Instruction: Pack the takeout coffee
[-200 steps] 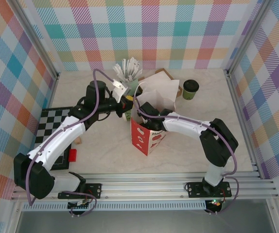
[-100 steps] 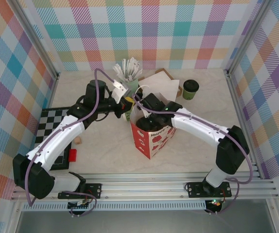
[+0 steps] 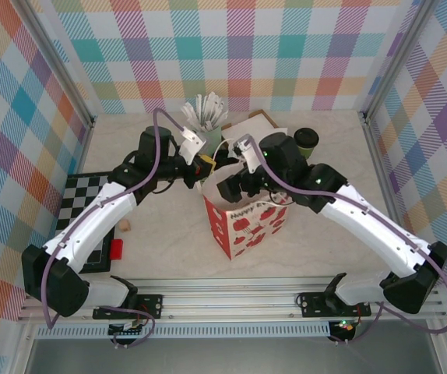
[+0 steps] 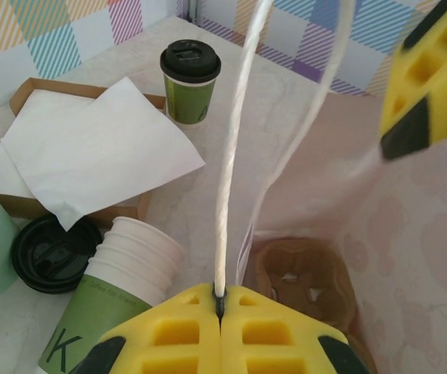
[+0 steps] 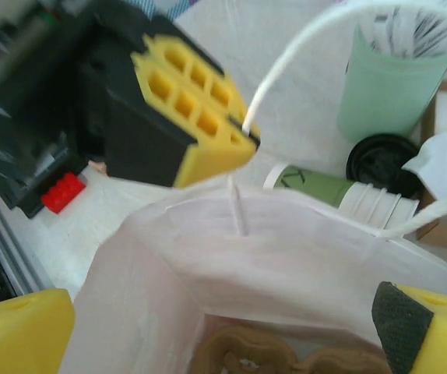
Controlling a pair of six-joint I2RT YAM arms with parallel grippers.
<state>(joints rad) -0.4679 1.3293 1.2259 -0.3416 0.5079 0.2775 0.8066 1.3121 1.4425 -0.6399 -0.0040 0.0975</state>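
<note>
Left claw (image 4: 220, 308) tight on string handle (image 4: 222, 249) (right claw (image 5: 223, 327) agape over bag (image 3: 248, 227))

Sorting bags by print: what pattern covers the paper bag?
The paper bag shows red apples on white, best in the top external view.

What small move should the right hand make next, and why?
Probably swing the right hand toward the takeout coffee: it is open and empty over the paper bag, the left hand pinches the bag's handle, and the coffee stands outside.
</note>
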